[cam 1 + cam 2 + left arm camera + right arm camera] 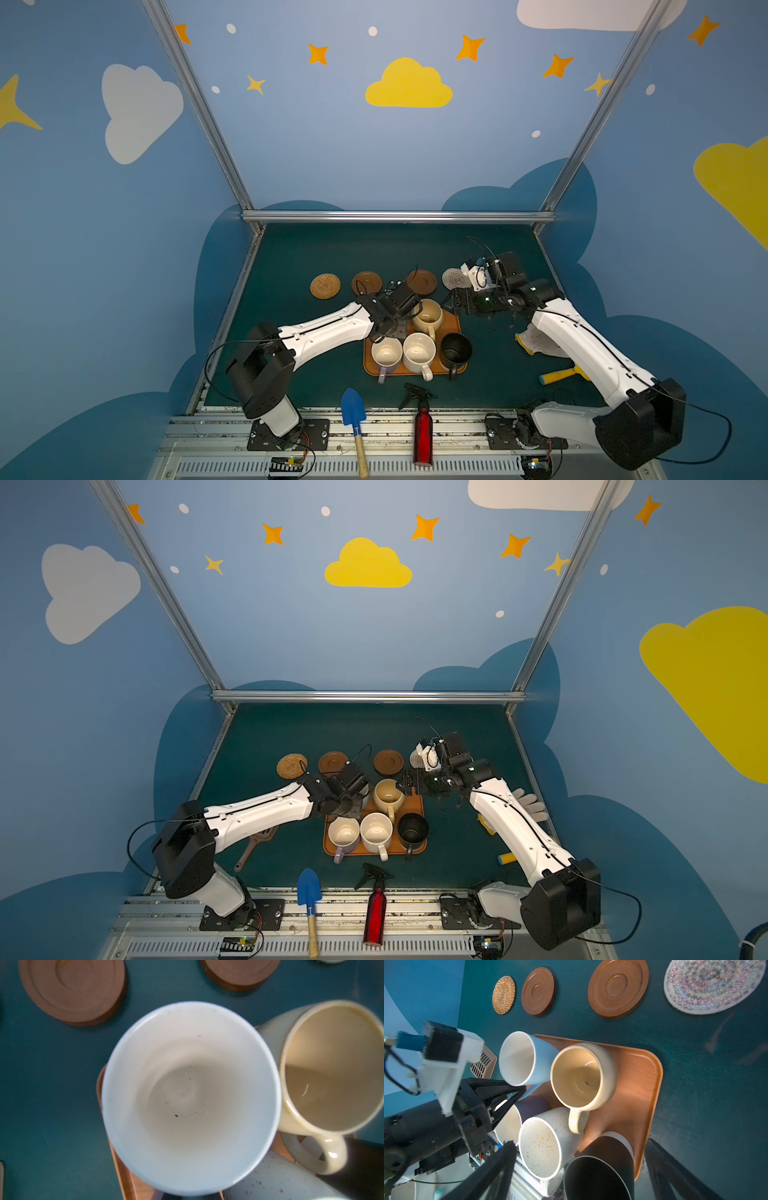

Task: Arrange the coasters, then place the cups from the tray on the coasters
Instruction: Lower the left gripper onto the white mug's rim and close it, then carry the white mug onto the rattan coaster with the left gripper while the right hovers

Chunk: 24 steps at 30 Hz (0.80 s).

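Observation:
Four coasters lie in a row at the back: rattan, two brown wooden and a pale rope one. The tray holds the tan-yellow cup, lavender cup, speckled cup and black cup. My left gripper is shut on the handle of the light blue cup at the tray's far left corner. That cup fills the left wrist view and hides the fingers. My right gripper hangs open above the tray's right side.
A blue trowel and a red spray bottle lie at the front edge. A cloth glove and a yellow-handled tool sit under the right arm. A wooden spatula lies beneath the left arm.

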Each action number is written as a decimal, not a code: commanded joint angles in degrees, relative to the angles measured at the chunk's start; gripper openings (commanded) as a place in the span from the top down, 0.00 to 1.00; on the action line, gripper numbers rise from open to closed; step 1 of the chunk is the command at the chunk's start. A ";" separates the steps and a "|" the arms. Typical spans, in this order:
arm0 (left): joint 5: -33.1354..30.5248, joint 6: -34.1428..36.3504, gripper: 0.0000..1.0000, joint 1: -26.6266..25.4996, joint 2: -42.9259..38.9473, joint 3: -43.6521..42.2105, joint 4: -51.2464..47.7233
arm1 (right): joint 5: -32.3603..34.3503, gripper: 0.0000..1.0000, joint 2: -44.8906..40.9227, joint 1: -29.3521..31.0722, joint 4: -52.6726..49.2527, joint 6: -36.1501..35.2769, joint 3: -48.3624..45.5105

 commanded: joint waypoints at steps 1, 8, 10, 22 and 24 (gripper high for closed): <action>-2.97 -0.28 0.96 0.01 -4.00 1.15 0.89 | 0.71 0.04 0.57 0.38 -0.37 -0.30 1.36; -4.68 -0.47 0.96 0.68 -7.14 0.96 0.45 | -2.48 0.04 -0.64 0.91 2.74 -0.11 1.16; -4.65 0.21 0.96 1.35 -8.15 1.12 0.67 | -3.77 0.04 -1.65 1.72 4.59 -0.20 1.09; -0.62 7.26 0.96 15.14 -12.42 2.74 -0.66 | -4.18 0.04 1.07 9.47 8.38 2.72 6.22; 1.77 8.78 0.96 18.61 -12.37 2.67 -0.14 | -3.10 0.04 2.51 11.67 8.40 3.67 7.82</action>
